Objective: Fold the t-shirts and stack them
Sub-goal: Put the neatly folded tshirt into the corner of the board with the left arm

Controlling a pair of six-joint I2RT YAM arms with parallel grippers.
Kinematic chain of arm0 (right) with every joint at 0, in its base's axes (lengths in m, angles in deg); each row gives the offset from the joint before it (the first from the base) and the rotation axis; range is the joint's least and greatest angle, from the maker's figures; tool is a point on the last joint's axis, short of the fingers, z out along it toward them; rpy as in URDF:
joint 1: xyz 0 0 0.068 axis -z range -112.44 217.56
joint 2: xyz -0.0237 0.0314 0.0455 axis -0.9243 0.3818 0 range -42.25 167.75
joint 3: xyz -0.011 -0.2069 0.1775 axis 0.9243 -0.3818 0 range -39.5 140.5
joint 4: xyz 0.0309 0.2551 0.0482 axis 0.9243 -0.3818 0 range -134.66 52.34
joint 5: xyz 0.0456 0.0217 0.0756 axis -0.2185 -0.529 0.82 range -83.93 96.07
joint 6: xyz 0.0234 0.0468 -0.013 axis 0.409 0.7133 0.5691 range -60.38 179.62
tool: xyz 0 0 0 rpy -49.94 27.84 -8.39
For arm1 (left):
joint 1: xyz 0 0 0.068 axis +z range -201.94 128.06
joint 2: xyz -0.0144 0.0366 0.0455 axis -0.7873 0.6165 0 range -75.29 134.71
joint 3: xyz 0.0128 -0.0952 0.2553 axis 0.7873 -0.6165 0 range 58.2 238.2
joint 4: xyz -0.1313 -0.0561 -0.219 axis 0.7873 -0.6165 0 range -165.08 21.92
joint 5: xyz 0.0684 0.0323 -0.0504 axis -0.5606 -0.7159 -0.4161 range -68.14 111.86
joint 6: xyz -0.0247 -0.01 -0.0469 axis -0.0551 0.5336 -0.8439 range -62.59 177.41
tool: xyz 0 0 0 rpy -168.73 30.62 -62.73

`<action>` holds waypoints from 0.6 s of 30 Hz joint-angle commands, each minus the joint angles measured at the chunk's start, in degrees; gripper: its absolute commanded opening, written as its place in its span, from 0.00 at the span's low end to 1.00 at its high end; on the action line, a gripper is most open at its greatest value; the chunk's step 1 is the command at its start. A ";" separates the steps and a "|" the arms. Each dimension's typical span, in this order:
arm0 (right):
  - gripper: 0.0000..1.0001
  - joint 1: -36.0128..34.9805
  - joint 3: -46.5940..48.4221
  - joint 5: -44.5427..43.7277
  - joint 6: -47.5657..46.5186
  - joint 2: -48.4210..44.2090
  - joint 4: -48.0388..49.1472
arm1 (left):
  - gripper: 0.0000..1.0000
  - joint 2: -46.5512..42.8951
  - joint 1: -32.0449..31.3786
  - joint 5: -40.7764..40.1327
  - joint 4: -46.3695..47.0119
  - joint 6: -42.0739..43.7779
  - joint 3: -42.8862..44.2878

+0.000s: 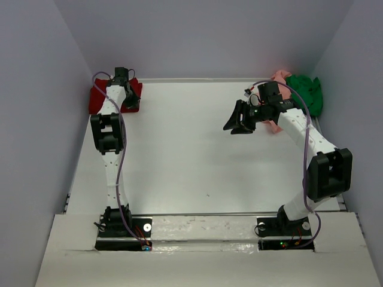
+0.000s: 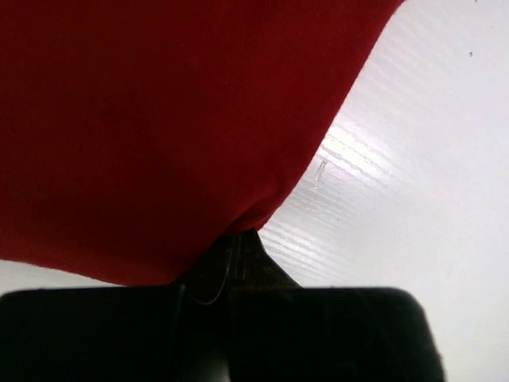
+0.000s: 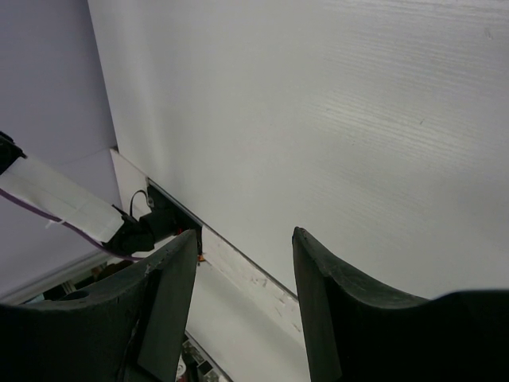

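Observation:
The dark red t-shirt (image 1: 96, 98) lies folded in the far left corner of the table. My left gripper (image 1: 122, 76) is over it, shut on a fold of the red cloth (image 2: 159, 119), which spreads out from the closed fingertips (image 2: 238, 239). The salmon pink t-shirt (image 1: 279, 76) and the bright green t-shirt (image 1: 306, 92) lie crumpled together in the far right corner. My right gripper (image 1: 239, 122) hangs open and empty above the table, left of that pile. Its wrist view shows only bare table between the two fingers (image 3: 245, 239).
The white table (image 1: 179, 149) is walled by grey panels at the left, back and right. The arm bases (image 1: 122, 230) stand at the near edge. A purple cable runs along each arm.

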 commanded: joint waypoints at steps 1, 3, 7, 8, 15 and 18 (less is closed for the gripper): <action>0.57 0.36 -0.29 0.77 0.22 -1.35 1.99 | 0.01 1.67 0.03 0.05 0.82 0.95 4.12; 0.57 0.36 -0.64 0.77 0.40 -1.61 2.07 | 0.02 1.94 0.11 -0.47 2.04 0.69 4.48; 0.57 0.36 -1.35 0.42 0.57 -2.23 2.07 | 0.04 2.72 0.20 -1.00 3.10 0.51 6.49; 0.57 0.36 -1.52 0.41 0.57 -2.40 2.07 | 0.04 2.90 0.29 -0.74 3.01 0.42 7.11; 0.57 0.36 -1.52 0.41 1.01 -2.49 2.51 | 0.19 -2.52 0.29 -1.52 3.45 0.77 2.66; 0.57 0.36 -1.70 0.59 1.10 -2.40 2.95 | 0.44 -9.10 -0.06 -3.27 4.77 1.56 -2.61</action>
